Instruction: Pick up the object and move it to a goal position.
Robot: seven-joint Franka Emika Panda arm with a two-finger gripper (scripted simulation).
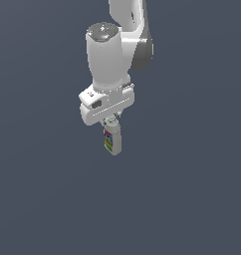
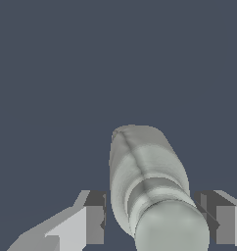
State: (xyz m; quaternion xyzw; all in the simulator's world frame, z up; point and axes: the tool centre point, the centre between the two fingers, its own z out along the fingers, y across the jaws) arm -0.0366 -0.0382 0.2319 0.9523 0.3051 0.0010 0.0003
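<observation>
The arm (image 1: pixel 120 55) reaches down mid-scene — its pincer (image 1: pixel 111 121) grips the bottle (image 1: pixel 112 140) by the cap, label facing left.

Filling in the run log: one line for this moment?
arm: Franka | gripper: around bottle's cap end, contact unclear | bottle: hanging below gripper, label visible | goal: not visible

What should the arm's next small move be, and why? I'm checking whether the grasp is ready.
Probably close the gripper further: in the wrist view the bottle touches one finger, with a gap at the other. No goal marker is visible.
</observation>
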